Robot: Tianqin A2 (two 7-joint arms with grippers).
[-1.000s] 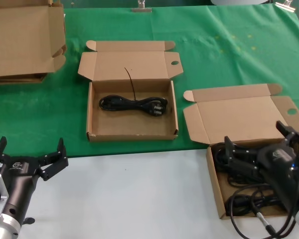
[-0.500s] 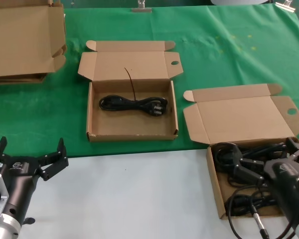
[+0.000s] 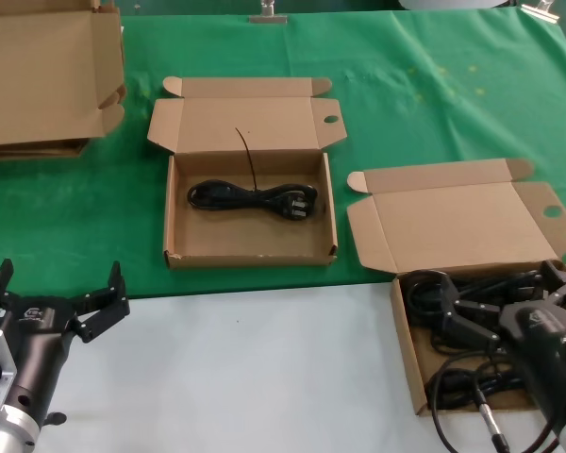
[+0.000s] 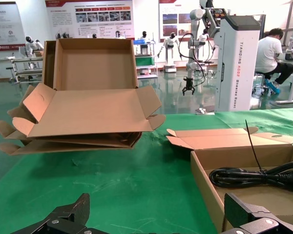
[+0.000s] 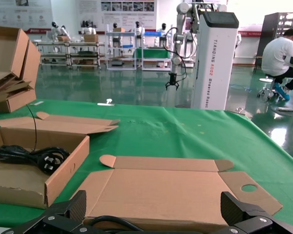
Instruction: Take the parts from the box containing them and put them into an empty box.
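The box of parts (image 3: 405,340) stands at the near right with its lid (image 3: 453,222) folded back, and it holds several black cord bundles (image 3: 472,382). My right gripper (image 3: 502,288) is open and well above those cords, with nothing gripped. In the right wrist view (image 5: 154,209) a cord loop (image 5: 112,222) shows between the fingers, in front of the lid (image 5: 176,190). The other box (image 3: 179,250) in the middle holds one cord (image 3: 250,198). My left gripper (image 3: 58,278) is open and empty at the near left.
A pile of folded cardboard (image 3: 38,75) lies at the far left and also shows in the left wrist view (image 4: 88,112). The middle box (image 4: 205,180) is beside my left gripper (image 4: 158,214) in that view. The green cloth (image 3: 434,85) covers the far table and the white surface (image 3: 255,368) the near part.
My right gripper has moved slightly lower and nearer, still above the box of cords, then held still. The left arm has not moved.
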